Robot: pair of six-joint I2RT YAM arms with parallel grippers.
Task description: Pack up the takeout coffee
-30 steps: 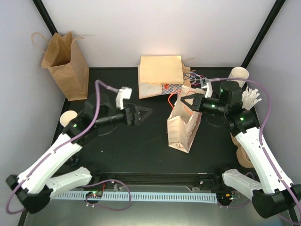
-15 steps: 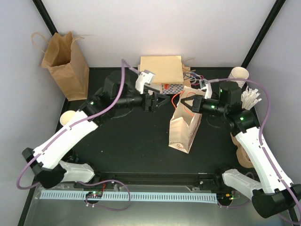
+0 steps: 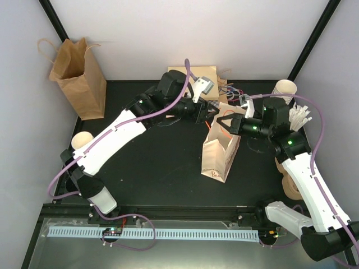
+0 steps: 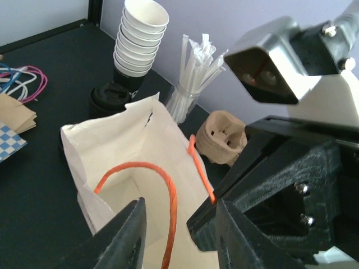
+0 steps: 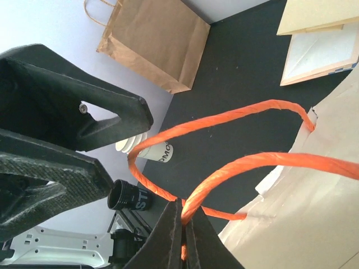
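Black counter [image 3: 157,168] under pale walls [image 3: 196,33] is carrying a cream paper bag [image 3: 220,157], standing open. Right jaws are pinching one orange handle [image 5: 252,162], shut tight on it. Left jaws are standing partly apart astride the other handle [image 4: 162,179], a gap showing on each side. Beyond the bag, a black lid [image 4: 106,98] is sitting beside stacked cups [image 4: 137,39] and straws [image 4: 196,67]; whether it is capping the coffee, I cannot tell.

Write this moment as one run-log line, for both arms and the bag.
right fingers: shut on handle | left fingers: open, around other handle | bag: upright
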